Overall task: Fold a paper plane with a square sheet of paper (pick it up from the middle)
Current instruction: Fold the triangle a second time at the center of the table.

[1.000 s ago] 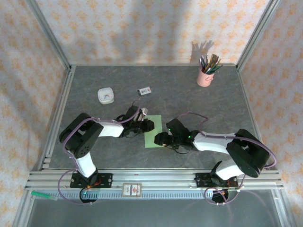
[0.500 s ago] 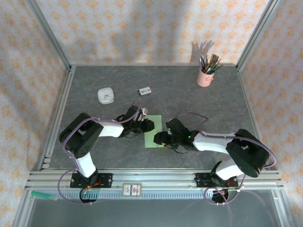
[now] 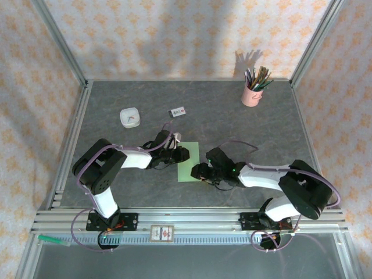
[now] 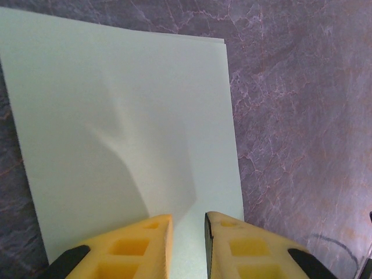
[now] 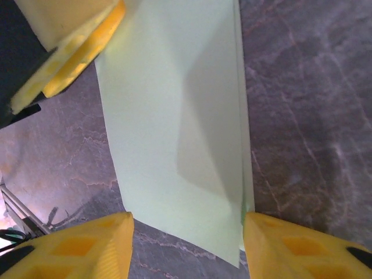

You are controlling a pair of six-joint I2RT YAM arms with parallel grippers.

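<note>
The folded green sheet of paper (image 3: 188, 164) lies flat on the table (image 3: 250, 131). My right gripper (image 5: 187, 217) is half open at its 4 o'clock corner. My left gripper (image 4: 189, 218), at 10 o'clock, is nearly closed; whether it pinches anything, I cannot tell.

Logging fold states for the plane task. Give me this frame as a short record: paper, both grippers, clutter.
paper: pale green sheet, flat on the table; a doubled edge along one long side, so it looks folded in half
left gripper: low over the sheet's far end, fingers nearly together with a narrow gap
right gripper: half open, fingers straddling the near end
plane: not yet formed
clutter: pink pencil cup, white dish, small card, all apart from the sheet, farther back
</note>
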